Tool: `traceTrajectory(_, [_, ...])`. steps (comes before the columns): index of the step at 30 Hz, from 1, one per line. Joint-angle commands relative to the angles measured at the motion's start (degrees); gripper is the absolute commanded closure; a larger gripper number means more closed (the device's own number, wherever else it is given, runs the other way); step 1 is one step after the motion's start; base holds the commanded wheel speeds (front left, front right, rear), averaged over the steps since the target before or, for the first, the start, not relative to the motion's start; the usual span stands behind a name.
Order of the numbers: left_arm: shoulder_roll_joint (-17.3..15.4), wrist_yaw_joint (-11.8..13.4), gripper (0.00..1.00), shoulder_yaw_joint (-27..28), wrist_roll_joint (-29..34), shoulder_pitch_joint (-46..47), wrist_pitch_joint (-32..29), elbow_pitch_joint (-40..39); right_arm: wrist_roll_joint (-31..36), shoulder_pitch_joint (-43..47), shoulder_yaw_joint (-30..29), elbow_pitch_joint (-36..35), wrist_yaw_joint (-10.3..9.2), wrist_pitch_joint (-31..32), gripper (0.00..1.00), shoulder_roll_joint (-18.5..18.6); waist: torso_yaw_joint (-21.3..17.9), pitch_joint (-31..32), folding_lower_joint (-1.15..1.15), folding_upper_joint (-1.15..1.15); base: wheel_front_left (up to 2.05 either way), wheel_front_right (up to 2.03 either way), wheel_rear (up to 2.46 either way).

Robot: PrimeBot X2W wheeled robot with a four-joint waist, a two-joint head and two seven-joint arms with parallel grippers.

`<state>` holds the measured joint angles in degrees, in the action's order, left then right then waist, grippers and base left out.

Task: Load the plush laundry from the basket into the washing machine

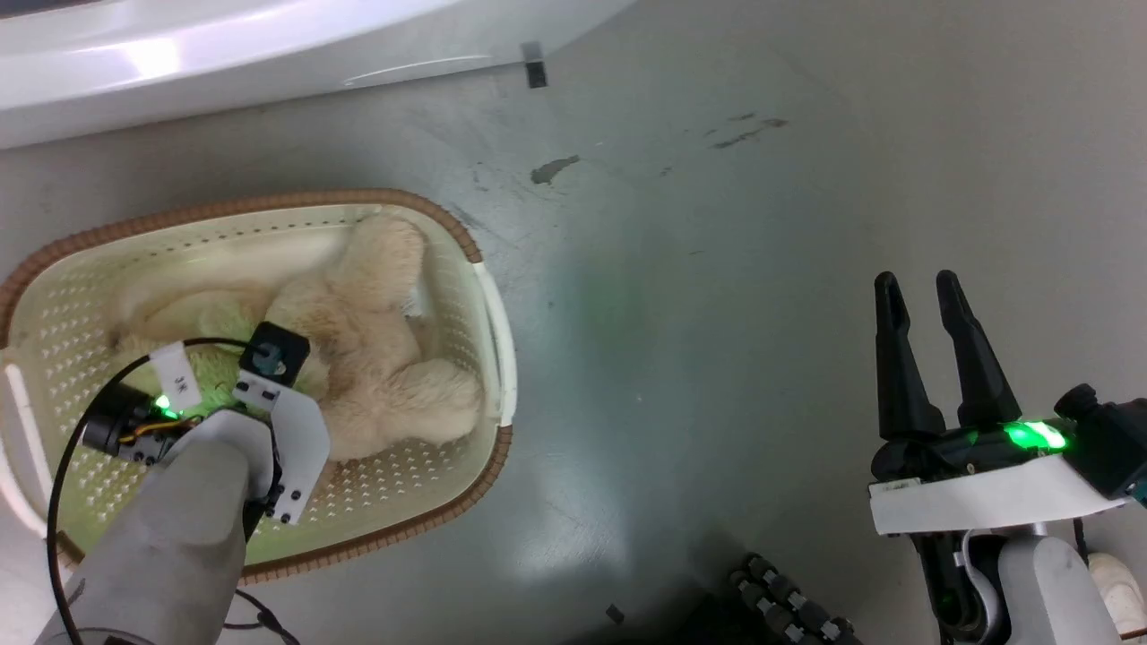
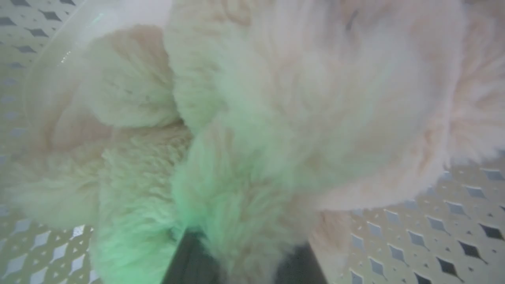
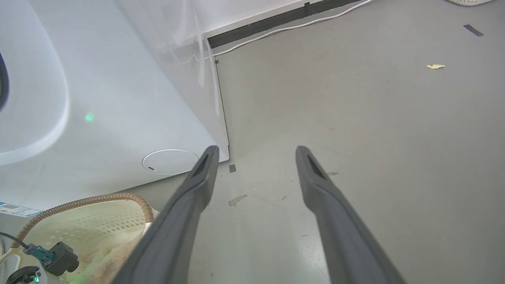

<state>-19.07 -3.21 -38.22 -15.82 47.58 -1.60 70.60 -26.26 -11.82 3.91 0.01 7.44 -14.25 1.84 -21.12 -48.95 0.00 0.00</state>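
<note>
The fluffy cream-beige plush laundry (image 1: 376, 358) lies curled inside the basket (image 1: 269, 202), a cream perforated tub with a brown woven rim, on the floor at the left. My left gripper (image 2: 246, 252) reaches down into the basket with its dark fingers (image 2: 193, 260) sunk into the fur (image 2: 276, 118), shut on a fold of it; the tips are hidden. Over bare floor at the lower right, my right gripper (image 1: 917, 282) stands open and holds nothing. The white washing machine (image 1: 179, 63) stands just beyond the basket, and its lower front panel (image 3: 118, 98) is in the right wrist view.
Grey floor with dark stains (image 1: 556, 167) and a tape mark (image 1: 534, 64) stretches to the right of the basket. A black ribbed cable (image 1: 789, 600) lies at the bottom edge. A white cord (image 3: 296, 25) runs along the far wall.
</note>
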Motion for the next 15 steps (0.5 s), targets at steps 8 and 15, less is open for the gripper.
traceTrajectory(8, [0.45, 0.82, 1.0, 1.1, -4.43, -2.65, 4.0, 3.03, 0.02, -0.51, -1.15, 1.16, 0.05, -0.74, 0.0, 0.17, 0.13, 6.69, 0.0, 0.0, 0.0, 0.0, 0.0])
traceTrajectory(15, [2.07, 1.16, 1.0, 3.88, -8.29, -8.12, 10.53, 3.07, 1.92, 1.84, -2.01, 2.64, 0.05, -0.74, 0.0, 0.17, 1.99, 15.02, 0.0, 0.0, 0.0, 0.0, 0.0])
